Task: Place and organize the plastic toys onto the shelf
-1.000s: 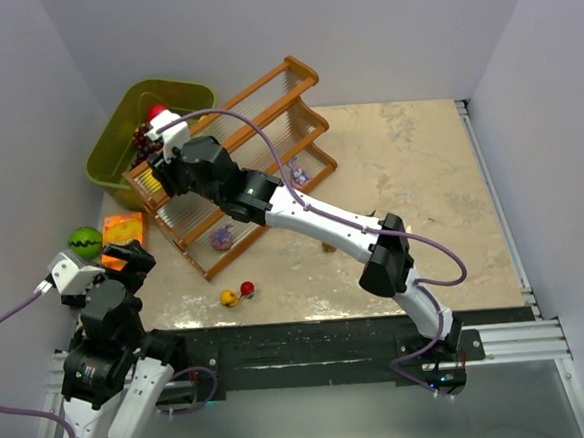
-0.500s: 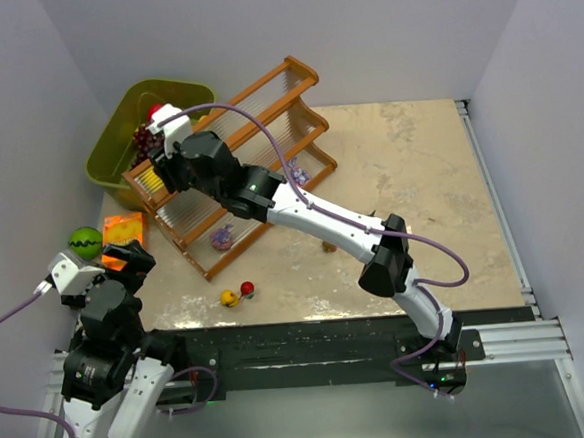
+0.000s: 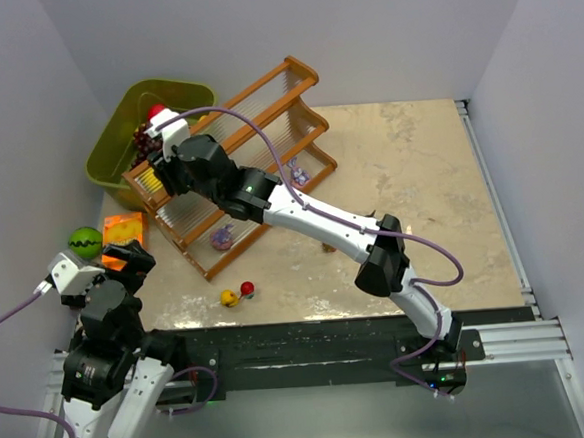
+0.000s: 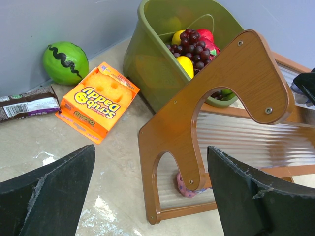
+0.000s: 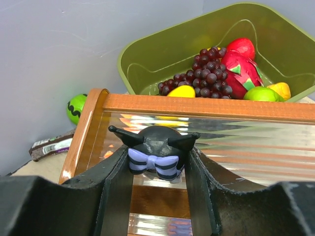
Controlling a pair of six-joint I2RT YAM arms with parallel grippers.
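Plastic toys: yellow one [image 3: 229, 298] and red one [image 3: 247, 288] are lying loose on the table [image 3: 420, 190] out front.
Left gripper [image 4: 151, 164]: idling wide open by the shelf [image 4: 231, 73] end panel.
Right gripper [image 5: 157, 169]: pinching the black bow toy [image 5: 155, 140] over the top tier, far left. It's been holding practically still this past second, so it's probably lining up the drop.

right arm [image 3: 317, 223] and left arm [image 3: 107, 350] in white shells with black joint housings, purple cables [image 3: 251, 128] looping alongside, white wrist camera block [image 3: 170, 127], matte black fingers [image 4: 54, 189] with chipped pale edges
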